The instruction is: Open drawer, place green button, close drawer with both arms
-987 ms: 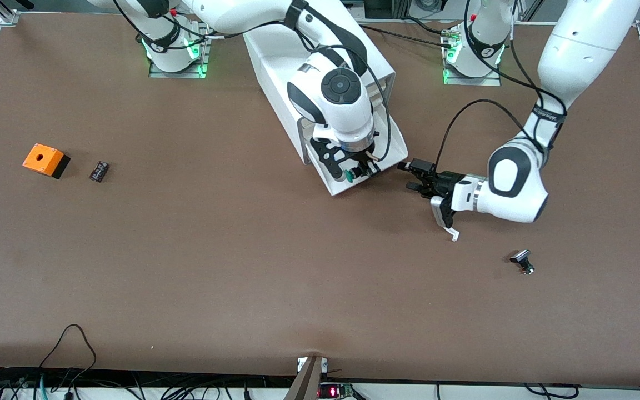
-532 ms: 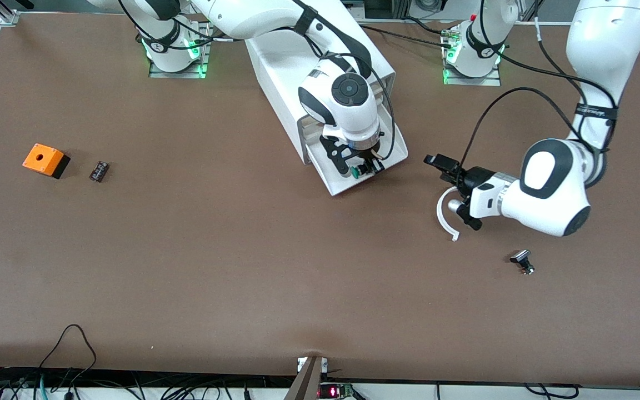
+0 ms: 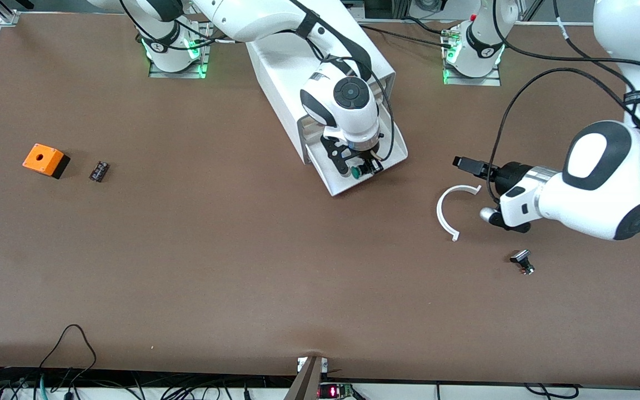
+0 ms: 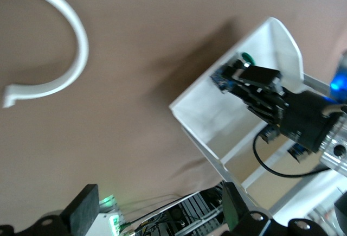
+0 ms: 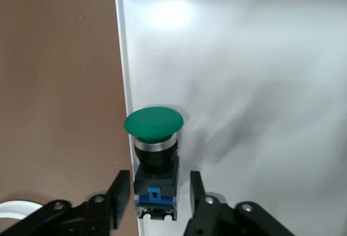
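Glossy white jointed arms [image 3: 603, 183], black joint caps, black cables, black pincers

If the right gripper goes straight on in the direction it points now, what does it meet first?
Probably the green-capped push button lying between the right gripper's partly opened jaws, then the floor of the shallow white tray drawer under it.

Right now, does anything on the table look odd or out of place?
Yes: a curved white strip, like a broken-off ring piece, lies loose on the table under the left gripper, toward the left arm's end from the open drawer.
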`<state>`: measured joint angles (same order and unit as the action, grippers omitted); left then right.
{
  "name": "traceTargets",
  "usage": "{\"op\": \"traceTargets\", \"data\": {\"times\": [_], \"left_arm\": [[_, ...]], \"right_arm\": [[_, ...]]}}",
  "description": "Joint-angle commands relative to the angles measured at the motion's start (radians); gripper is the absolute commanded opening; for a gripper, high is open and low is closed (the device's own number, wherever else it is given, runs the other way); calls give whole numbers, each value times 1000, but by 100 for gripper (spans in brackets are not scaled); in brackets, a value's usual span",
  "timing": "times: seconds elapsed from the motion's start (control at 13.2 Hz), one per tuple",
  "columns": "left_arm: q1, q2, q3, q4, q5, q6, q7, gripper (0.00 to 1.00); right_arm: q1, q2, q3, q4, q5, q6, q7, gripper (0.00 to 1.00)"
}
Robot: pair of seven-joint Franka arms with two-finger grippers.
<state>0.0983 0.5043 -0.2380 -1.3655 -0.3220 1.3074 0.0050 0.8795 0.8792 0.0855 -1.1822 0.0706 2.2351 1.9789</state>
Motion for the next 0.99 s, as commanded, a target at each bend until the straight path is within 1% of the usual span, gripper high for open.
{"op": "traceTargets", "data": {"times": [0.0, 0.15, 0.23, 0.3, 0.38, 0.46, 0.53, 0.68, 0.84, 0.91], "left_arm": [[-31, -27, -17, 98, 160, -65, -147, 100], [-101, -24, -6, 221, 330, -140, -174, 100], [-104, -18, -7, 255, 375, -145, -174, 100], [-103, -17, -1, 267, 377, -137, -163, 100], [-100, -7, 0, 278, 379, -102, -158, 100], [-98, -3, 0, 282, 379, -68, -165, 100], [-100, -1, 0, 283, 379, -65, -166, 100], [-107, 0, -1, 264, 382, -60, -175, 100], [-131, 5, -3, 241, 385, 37, -256, 100], [-131, 2, -7, 203, 383, 85, -322, 100]], "right_arm": [[-4, -35, -9, -8, -9, -12, 18, 99], [-31, -58, -20, -4, -11, -32, 8, 99], [-54, -77, -18, -4, -12, -31, -18, 99], [-65, -95, -20, -4, -11, -31, -82, 99], [-95, -117, -27, -8, -2, -34, -150, 99], [-131, -130, -27, -10, 0, -55, -214, 99], [-169, -140, -26, -8, 6, -96, -301, 99], [-235, -179, -23, -10, 32, -149, -531, 99], [-307, -224, -29, -10, 80, -242, -804, 99], [-345, -239, -29, -11, 84, -282, -912, 99]]}}
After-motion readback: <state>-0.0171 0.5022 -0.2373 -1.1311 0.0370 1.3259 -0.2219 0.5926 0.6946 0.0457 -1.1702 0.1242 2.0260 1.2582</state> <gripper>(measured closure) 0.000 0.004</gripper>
